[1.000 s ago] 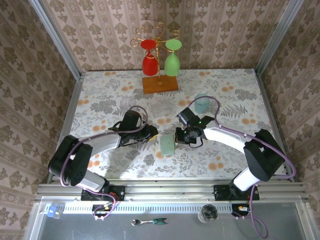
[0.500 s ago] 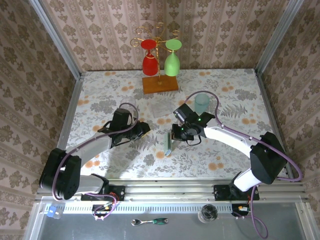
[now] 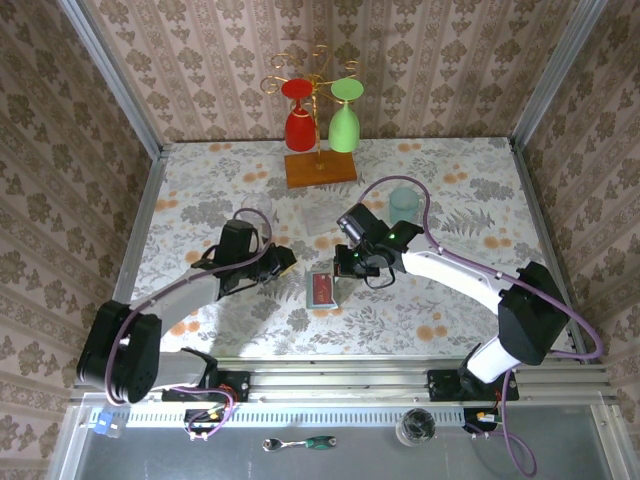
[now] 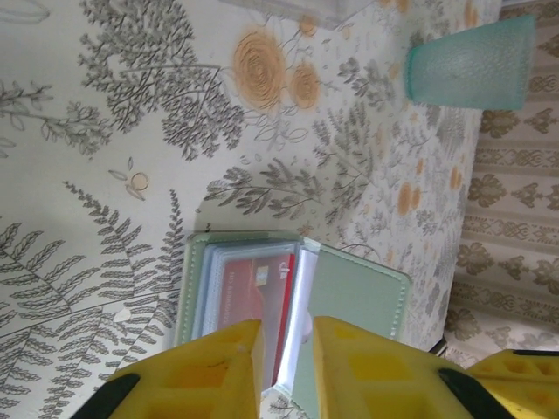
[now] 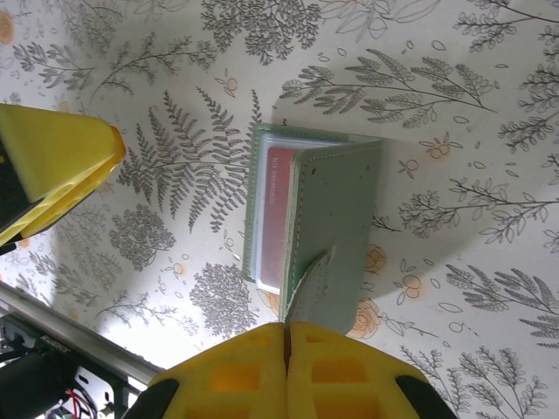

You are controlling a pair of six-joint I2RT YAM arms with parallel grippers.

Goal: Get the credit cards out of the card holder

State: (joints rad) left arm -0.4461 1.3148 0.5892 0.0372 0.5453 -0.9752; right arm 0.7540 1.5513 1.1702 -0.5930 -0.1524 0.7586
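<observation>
Now swung open, 1 card holder (image 5: 336, 209) shows 1 red credit card (image 4: 249, 288).

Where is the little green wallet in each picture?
Top external: the card holder lies open near the middle of the picture.
Left wrist: it is at the lower middle, its green flap to the right.
Right wrist: it is at the centre, with the flap on the right.
Shared landmark: the red card in its pocket shows in all three.
</observation>
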